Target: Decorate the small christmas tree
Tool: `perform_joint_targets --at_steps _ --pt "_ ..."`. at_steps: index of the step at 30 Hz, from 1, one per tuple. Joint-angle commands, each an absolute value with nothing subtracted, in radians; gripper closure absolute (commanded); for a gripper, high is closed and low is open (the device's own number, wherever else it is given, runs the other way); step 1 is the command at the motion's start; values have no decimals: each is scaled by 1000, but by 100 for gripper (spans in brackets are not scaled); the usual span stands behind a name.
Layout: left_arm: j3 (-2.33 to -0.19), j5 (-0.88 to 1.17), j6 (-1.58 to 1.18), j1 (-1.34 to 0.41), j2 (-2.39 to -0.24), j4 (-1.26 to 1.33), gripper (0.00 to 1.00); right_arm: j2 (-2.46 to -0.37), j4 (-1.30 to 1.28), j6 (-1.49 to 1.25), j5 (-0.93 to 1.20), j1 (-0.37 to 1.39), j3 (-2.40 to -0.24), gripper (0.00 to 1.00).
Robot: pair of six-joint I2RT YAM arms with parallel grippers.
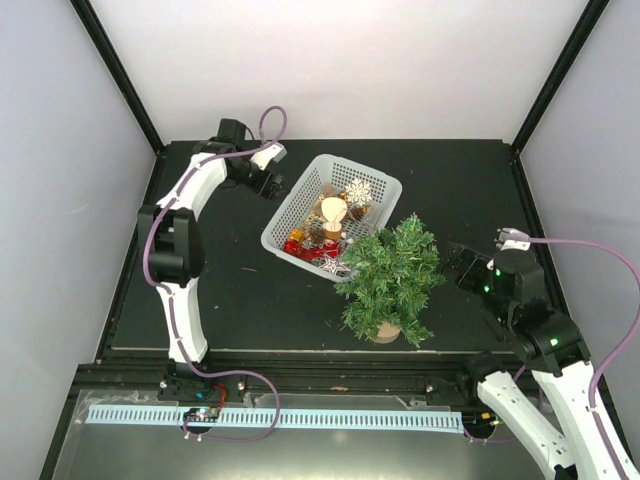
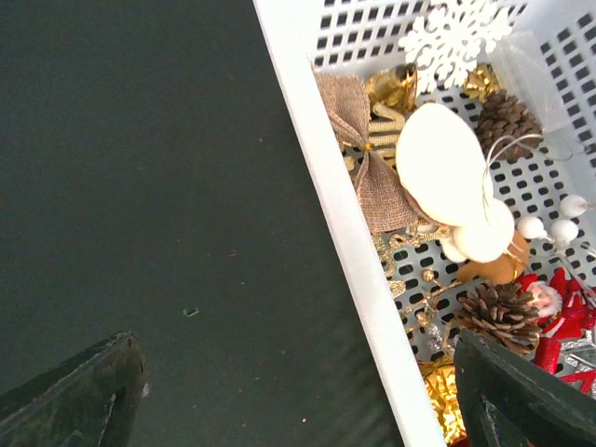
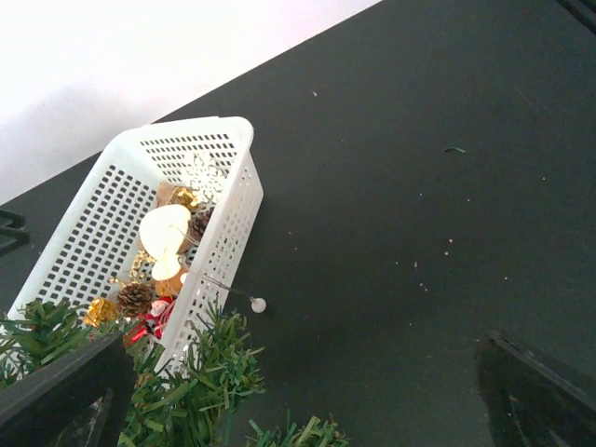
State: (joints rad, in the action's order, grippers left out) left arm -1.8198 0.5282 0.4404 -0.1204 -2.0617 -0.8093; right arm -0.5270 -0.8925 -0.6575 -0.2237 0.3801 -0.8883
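**Two sets of jaws wide open, one plain green tree**

So the small christmas tree (image 1: 392, 275) stands upright on its round tan base (image 1: 386, 331), right at the near-right corner of the white basket (image 1: 292, 200). Its branches brush up against the basket wall. From above it looks like all green needles. The right wrist view only catches a few of its branches (image 3: 200, 386) poking in beside the basket (image 3: 93, 233).

The basket is loaded with decorations:
- a white snowflake (image 2: 453, 37) at the far end
- a cream wooden ornament (image 2: 447, 168) in the middle
- a burlap bow (image 2: 368, 158) tucked against the long rim
- a couple of pine cones (image 2: 503, 315)
- some red bits (image 2: 559, 317) and gold bits (image 2: 438, 391) toward the near end

The left arm (image 1: 185, 215) reaches over to the basket's far-left side. The left jaws are spread wide and straddle the basket's long rim (image 2: 345, 233). One side hangs over the bare dark desk (image 2: 140, 186) outside the basket, the other over the ornaments inside. Nothing is gripped.

The right arm (image 1: 530, 320) sits past the tree, on the side away from the basket. The right jaws are also fully released, with bare desk, a few tree branches and part of the basket showing between them.
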Motion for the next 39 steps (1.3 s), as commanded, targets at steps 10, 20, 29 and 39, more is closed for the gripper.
perform_joint_targets --at_steps 10,20,29,39 --pt "-1929 352 508 -250 -2179 -879 8 -583 -796 -652 -210 385 -854 0" --pt "-1961 96 469 -278 -2217 -834 9 -591 -785 -644 -226 385 -832 0" --pt "-1848 -8 486 -251 -2161 -779 9 -596 -756 -641 -223 386 -815 0" --pt "-1771 -22 512 -100 -2115 -756 9 -606 -733 -640 -230 385 -806 0"
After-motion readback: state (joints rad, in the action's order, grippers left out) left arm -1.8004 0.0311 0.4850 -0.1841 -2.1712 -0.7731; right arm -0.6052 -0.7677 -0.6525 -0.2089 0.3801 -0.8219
